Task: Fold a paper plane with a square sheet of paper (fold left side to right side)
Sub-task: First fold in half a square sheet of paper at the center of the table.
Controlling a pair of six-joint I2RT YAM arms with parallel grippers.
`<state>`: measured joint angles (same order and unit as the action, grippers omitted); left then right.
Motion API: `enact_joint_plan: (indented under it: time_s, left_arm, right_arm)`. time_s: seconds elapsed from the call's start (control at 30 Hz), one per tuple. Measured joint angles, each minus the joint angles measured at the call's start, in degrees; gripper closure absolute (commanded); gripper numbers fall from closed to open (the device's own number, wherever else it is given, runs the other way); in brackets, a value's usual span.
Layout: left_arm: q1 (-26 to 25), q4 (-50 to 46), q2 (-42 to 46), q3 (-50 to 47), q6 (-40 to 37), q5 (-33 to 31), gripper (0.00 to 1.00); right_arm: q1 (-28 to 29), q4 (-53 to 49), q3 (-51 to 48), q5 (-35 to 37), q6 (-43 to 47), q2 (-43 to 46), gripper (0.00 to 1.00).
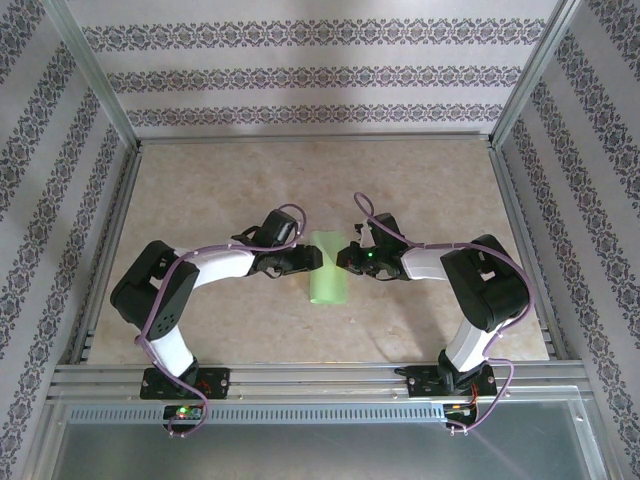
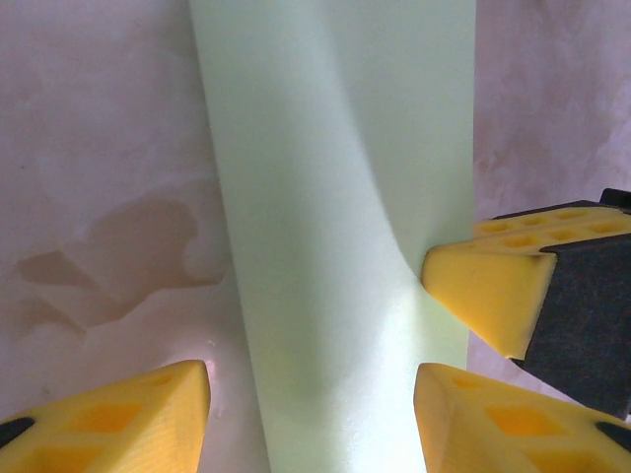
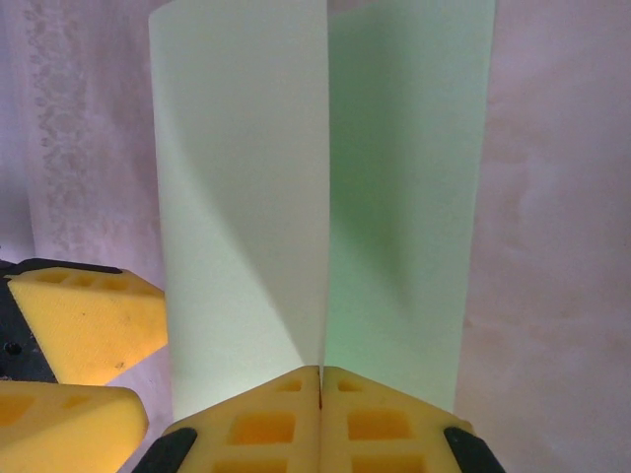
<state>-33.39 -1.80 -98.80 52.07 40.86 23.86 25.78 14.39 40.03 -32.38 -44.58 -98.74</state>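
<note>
— Pinching anything, the right gripper (image 3: 321, 386)?
— Yes: its jaws are closed on the near edge of the square sheet of paper (image 3: 246, 197), which lies loosely folded ahead of it.
— And the left gripper (image 2: 311, 384)?
— Just to its left, jaws parted astride the paper, gripping nothing.

White-and-black left arm (image 1: 205, 265) and right arm (image 1: 440, 262) bend inward (tips nearly meeting), yellow-padded left gripper (image 2: 311, 389) parted, yellow-padded right gripper (image 3: 321, 379) pressed shut

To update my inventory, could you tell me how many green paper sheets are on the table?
1: the square sheet of paper, folded, between the left gripper and right gripper; another could hide beneath.
</note>
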Motion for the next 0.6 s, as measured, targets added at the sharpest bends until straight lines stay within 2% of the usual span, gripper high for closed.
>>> enact_joint_plan:
  time_s: [0.4,0.6]
  left_arm:
    - [-0.8,-1.9,-4.3,3.1,0.1,-0.5,0.48]
    - [-1.1,-4.6,-5.0,4.5,0.1,-2.4,0.61]
  right_arm:
    - [0.0,-2.2,0.0,0.0,1.3,0.0,0.94]
    - [0.0,-3.2,0.2,0.3,1.5,0.0,0.81]
